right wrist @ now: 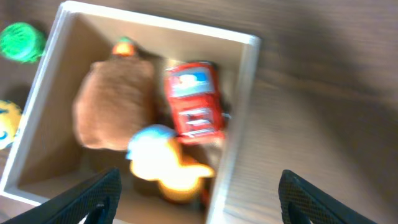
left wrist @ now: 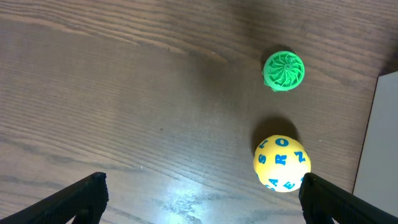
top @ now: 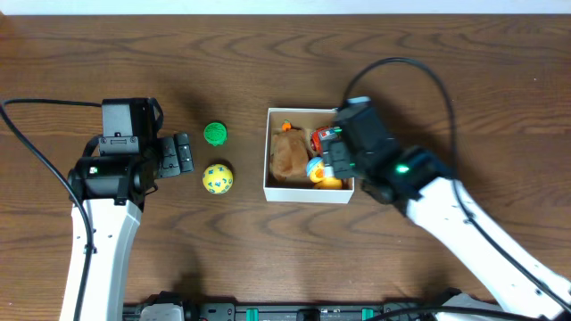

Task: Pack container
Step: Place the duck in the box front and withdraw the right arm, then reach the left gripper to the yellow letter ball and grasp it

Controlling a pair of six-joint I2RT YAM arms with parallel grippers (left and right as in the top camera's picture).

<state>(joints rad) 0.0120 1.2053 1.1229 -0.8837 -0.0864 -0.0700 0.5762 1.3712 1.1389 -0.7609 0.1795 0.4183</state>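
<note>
The container (top: 294,191), a square white-walled cardboard box with a tan inside, sits mid-table. It holds a brown plush (top: 287,153), a red toy car (top: 322,138) and a yellow and blue toy (top: 318,171). My right gripper (top: 333,156) hovers open and empty over the box's right side. In the right wrist view its fingers (right wrist: 199,199) straddle the box's right wall (right wrist: 239,112), above the yellow toy (right wrist: 165,165) and the red car (right wrist: 193,99). My left gripper (top: 183,153) is open and empty, left of a yellow lettered ball (top: 217,179) and a green ball (top: 215,134).
In the left wrist view the yellow ball (left wrist: 282,163) lies just inside the right finger and the green ball (left wrist: 284,70) lies farther ahead. The box's white wall (left wrist: 379,137) is at the right edge. Bare wooden table surrounds the box.
</note>
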